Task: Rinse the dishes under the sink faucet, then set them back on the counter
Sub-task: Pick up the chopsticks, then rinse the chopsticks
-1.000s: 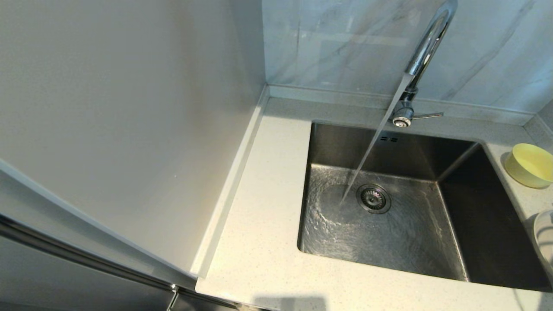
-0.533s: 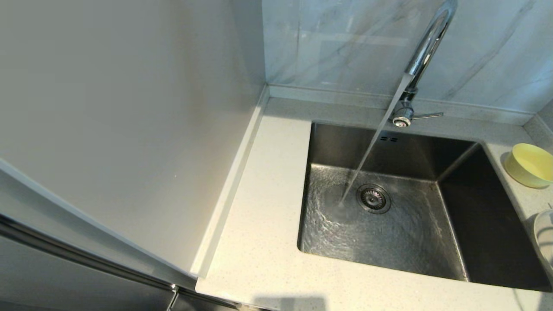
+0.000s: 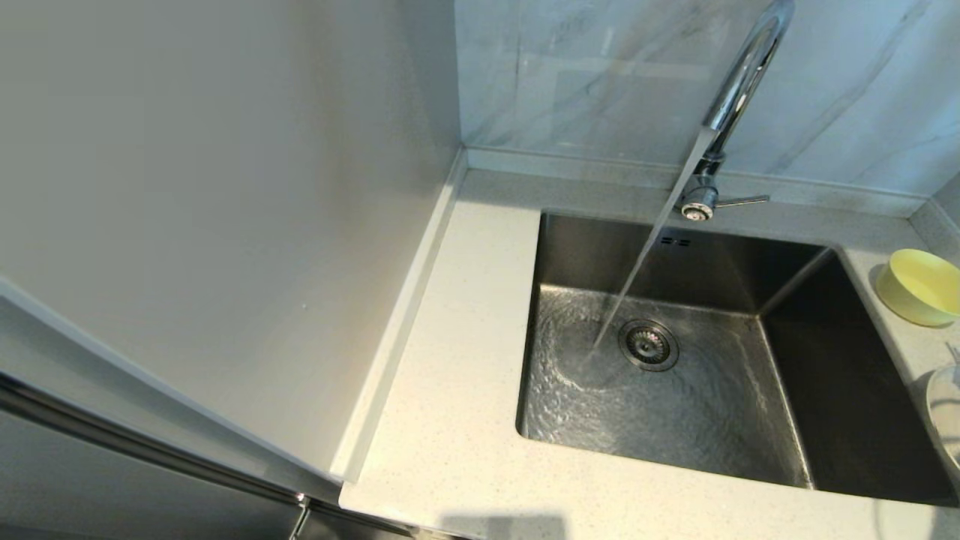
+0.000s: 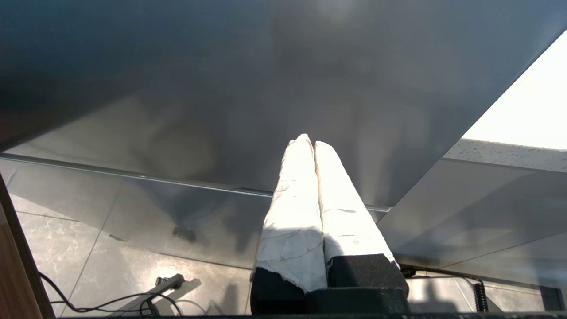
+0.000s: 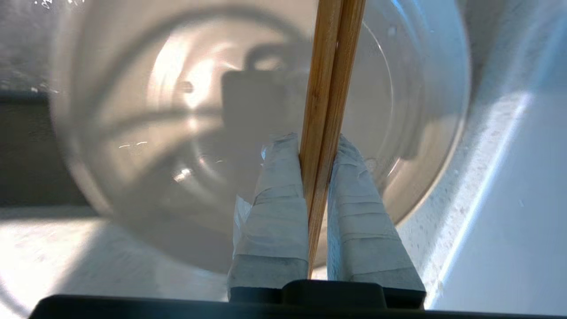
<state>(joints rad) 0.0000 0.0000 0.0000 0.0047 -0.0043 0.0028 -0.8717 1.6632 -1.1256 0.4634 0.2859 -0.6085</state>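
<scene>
Water runs from the chrome sink faucet (image 3: 739, 82) into the steel sink (image 3: 847, 360), landing just left of the drain (image 3: 648, 345). The pale yellow bowl (image 3: 919, 286) stands on the counter (image 3: 465, 360) to the right of the sink. The white plate (image 3: 946, 409) lies nearer, cut off by the right edge. In the right wrist view my right gripper (image 5: 315, 144) is shut on a pair of wooden chopsticks (image 5: 330, 79), just above the plate (image 5: 155, 133). My left gripper (image 4: 308, 141) is shut on nothing, parked low in front of a grey cabinet face.
A plain grey wall panel (image 3: 225, 225) rises along the counter's left side. The marble-veined wall (image 3: 600, 75) stands behind the faucet, with a low raised rim (image 3: 570, 166) at its foot. The faucet's thin lever (image 3: 742, 200) points right.
The water keeps running and the dishes have not moved. A thin tip has come into the head view's right edge, just above the plate.
</scene>
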